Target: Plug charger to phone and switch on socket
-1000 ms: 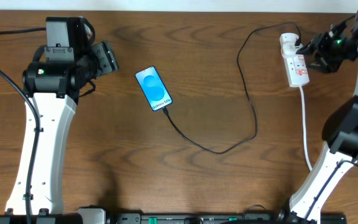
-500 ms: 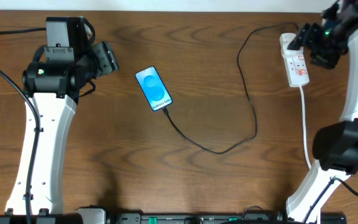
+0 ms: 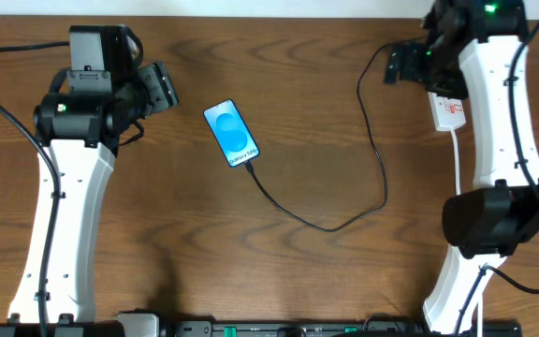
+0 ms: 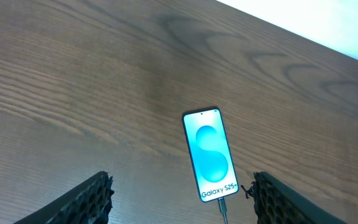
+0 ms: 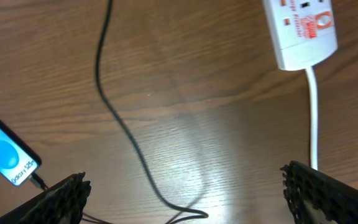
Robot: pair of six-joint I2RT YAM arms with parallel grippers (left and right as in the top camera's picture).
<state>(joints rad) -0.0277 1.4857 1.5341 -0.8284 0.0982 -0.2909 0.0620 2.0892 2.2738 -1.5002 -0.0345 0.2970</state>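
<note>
Counter point(image 3: 279, 281), left side first: the left hand point(image 3: 160, 87) hangs wide and empty just left of the phone point(image 3: 231, 134), which lies face up with its screen lit. The phone's lower edge takes the connector tip of the charger point(image 3: 326, 227), whose black cable loops right and climbs toward the far end of the socket point(image 3: 450, 112), so the plugging looks done. The right hand point(image 3: 405, 64) hovers wide open, holding nothing, just left of the socket, whose far part the arm hides. That hand seems to be drawing back from the socket; whether a switch is already pressed I cannot tell. Switching on would call for one fingertip set squarely on the right switch without shoving the strip. Count: one phone, one charger, one socket with one white cord point(image 3: 458, 187), two hands.
</note>
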